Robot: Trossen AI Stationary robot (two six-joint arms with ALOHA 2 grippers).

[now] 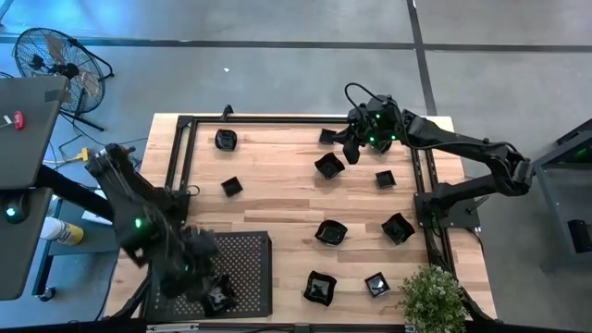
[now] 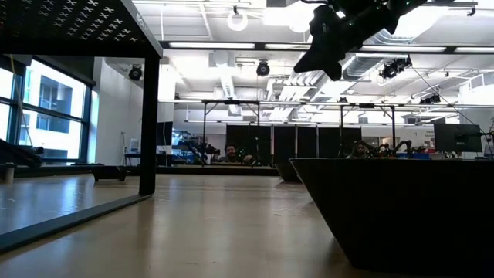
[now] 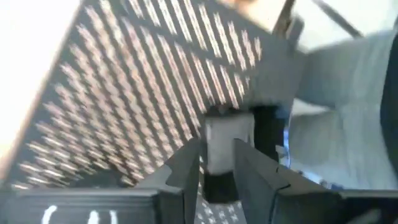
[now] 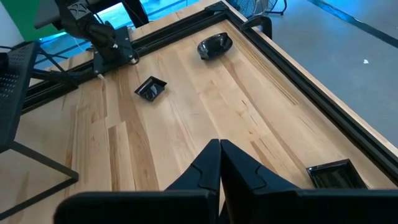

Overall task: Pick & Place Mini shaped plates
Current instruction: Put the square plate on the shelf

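from above, the left gripper (image 1: 215, 294) reaches over the black perforated rectangular tray (image 1: 248, 268) at near left, a small glossy black plate (image 1: 218, 298) beneath it. the left wrist view shows its fingers (image 3: 186, 171) slightly parted around that plate (image 3: 225, 149). the right gripper (image 1: 351, 141), fingers pressed together and empty, hovers far right above scattered plates.

No readable text, label, brand, number or sign in any view. Left wrist view: pale marks on gripper body (image 3: 68, 214), too blurred to read. High view: small red mark on grey surface (image 1: 17, 118) beyond desk's left edge, not legible.
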